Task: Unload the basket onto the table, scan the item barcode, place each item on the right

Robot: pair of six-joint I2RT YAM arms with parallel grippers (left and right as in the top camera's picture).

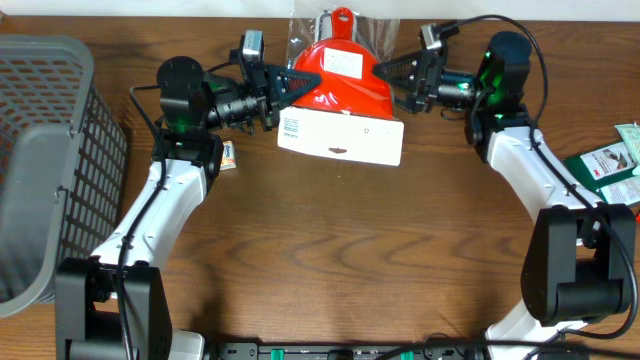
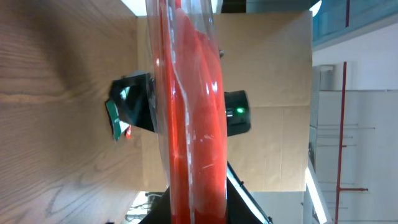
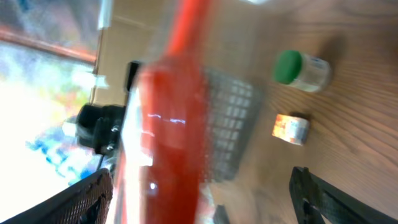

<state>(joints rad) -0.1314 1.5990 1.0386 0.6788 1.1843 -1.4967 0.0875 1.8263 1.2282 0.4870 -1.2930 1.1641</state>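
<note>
The left gripper is clamping the 9 o'clock edge of the red bagged item, which is held up over the table's 12 o'clock with its white card facing up. The right gripper is starting to close, jaws apart, at its 3 o'clock edge. The item is looking light and stiff, with a slippery clear wrap, so pinching the rigid red rim is looking safest.

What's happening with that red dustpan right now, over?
Left fingers shut on the red dustpan pack. Right fingers open, either side of its other edge. Basket well aside, nothing in the way.
</note>
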